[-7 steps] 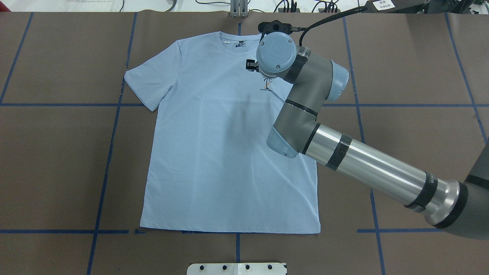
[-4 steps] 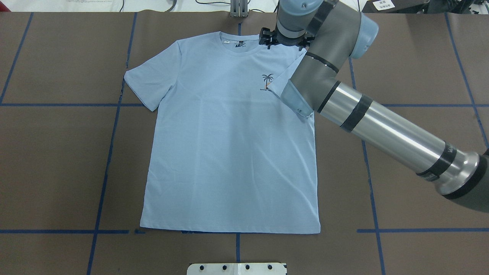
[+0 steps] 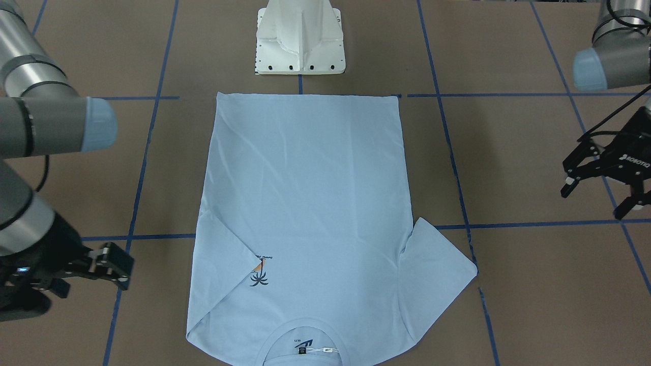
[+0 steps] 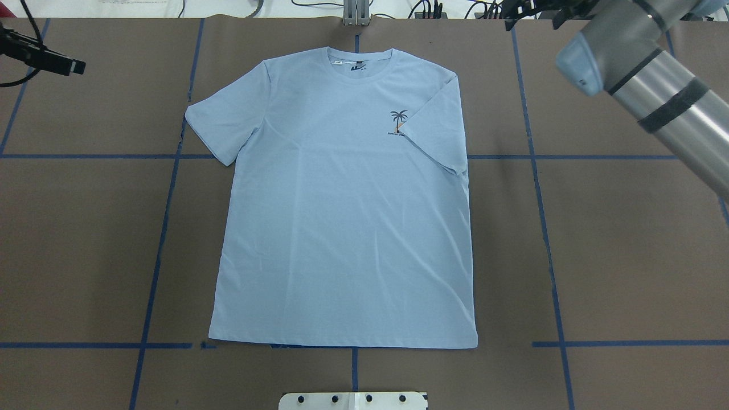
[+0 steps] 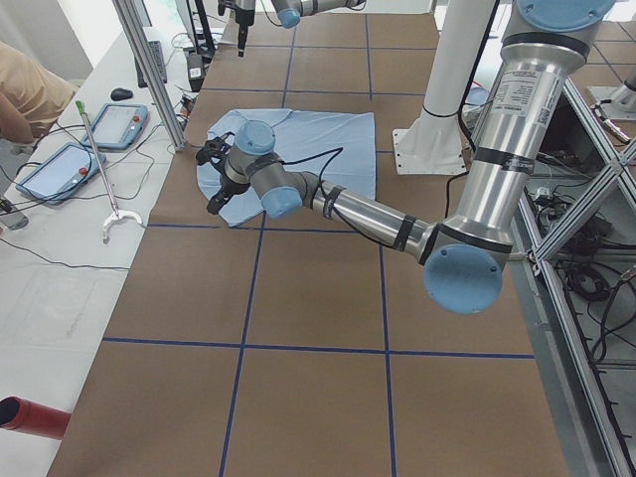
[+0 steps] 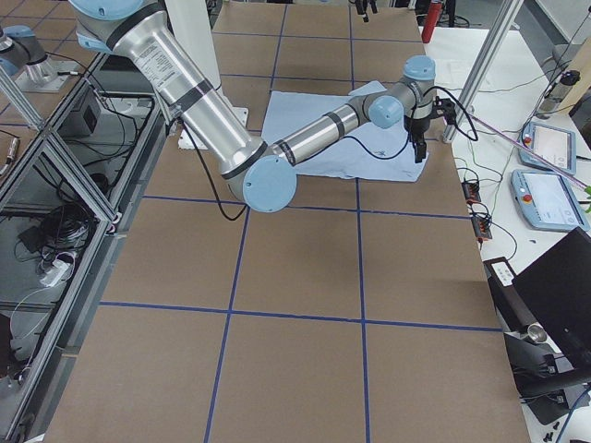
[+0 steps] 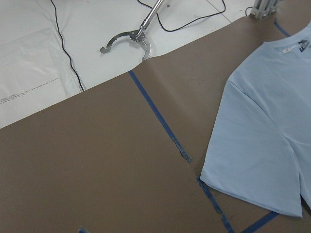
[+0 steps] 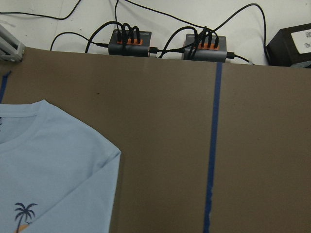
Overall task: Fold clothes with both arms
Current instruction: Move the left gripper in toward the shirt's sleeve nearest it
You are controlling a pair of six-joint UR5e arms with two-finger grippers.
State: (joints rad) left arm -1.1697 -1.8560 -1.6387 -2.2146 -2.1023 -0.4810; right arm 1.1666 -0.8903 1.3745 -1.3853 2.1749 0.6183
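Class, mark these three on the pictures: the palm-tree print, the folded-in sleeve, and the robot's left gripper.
palm-tree print (image 4: 399,115): overhead view, the tree's crown.
folded-in sleeve (image 4: 439,128): overhead view, middle of the flap.
left gripper (image 3: 594,201): front-facing view, midway between its open fingertips.

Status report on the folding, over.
Left claw open, right claw open, both off the T-shirt. One sleeve folded in. No obstruction seen.
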